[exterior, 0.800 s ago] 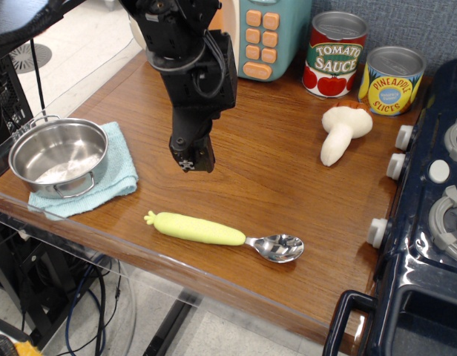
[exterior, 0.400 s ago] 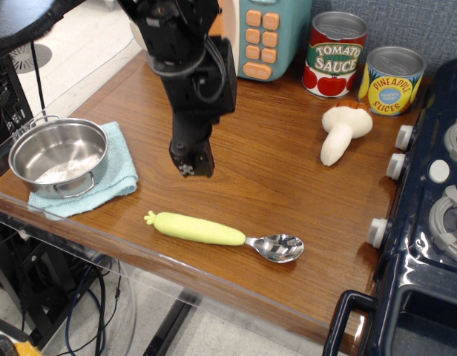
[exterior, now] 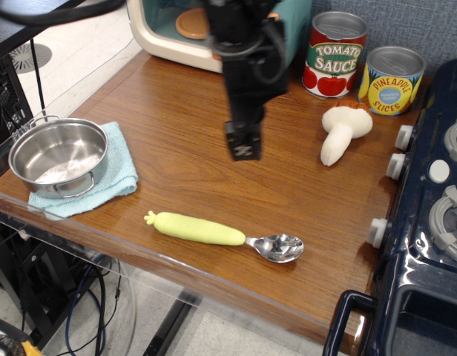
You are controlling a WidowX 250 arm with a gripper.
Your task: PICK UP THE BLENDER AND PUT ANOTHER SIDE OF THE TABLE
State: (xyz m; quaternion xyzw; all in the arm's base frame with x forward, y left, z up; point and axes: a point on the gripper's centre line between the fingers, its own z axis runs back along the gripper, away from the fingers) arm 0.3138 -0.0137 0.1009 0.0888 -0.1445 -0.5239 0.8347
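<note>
The blender, a toy mushroom with a cream stem, lies on its side on the brown wood table at the right, in front of two cans. My black gripper hangs above the middle of the table, to the left of the mushroom and well apart from it. Its fingers look close together and hold nothing.
A tomato sauce can and a pineapple can stand behind the mushroom. A dark blue toy stove borders the right side. A yellow-green handled spoon lies near the front edge. A steel pot sits on a blue cloth at left. A teal toy appliance stands at the back.
The gripper has moved right across the table and slightly back, from left of centre toward the mushroom. Nothing else has moved.
</note>
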